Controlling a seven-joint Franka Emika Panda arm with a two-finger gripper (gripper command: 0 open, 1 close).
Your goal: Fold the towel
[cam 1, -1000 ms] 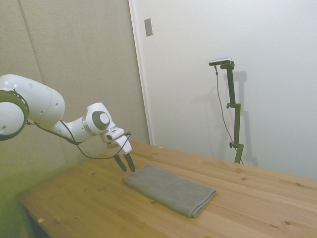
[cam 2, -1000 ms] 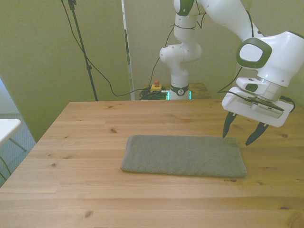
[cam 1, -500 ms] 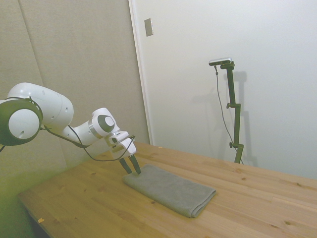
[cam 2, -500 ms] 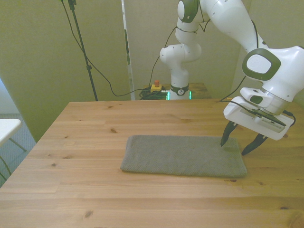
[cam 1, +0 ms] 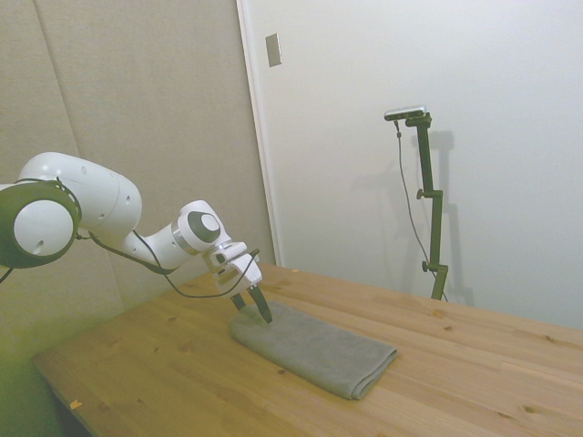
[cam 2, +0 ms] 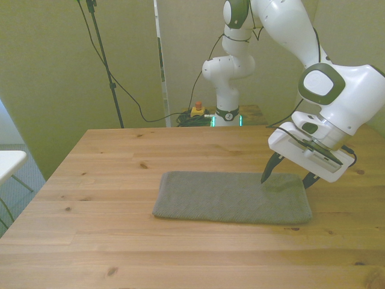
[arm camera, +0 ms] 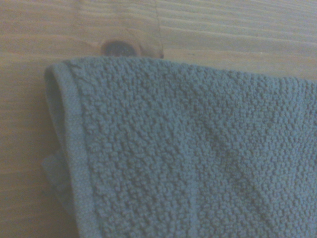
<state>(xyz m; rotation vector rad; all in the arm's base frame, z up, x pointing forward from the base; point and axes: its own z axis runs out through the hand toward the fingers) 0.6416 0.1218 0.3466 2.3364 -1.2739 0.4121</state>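
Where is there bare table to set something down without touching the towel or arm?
The table is bare along its near edge, below the towel, and across the front view's left, beyond the towel's short end. It is crowded at the towel's end on the front view's right, where the open gripper sits.

No legible text, labels, brand marks, numbers or signs appear in any view. The white robot arm, the grey cloth towel, the wooden table and the walls all carry no readable markings.
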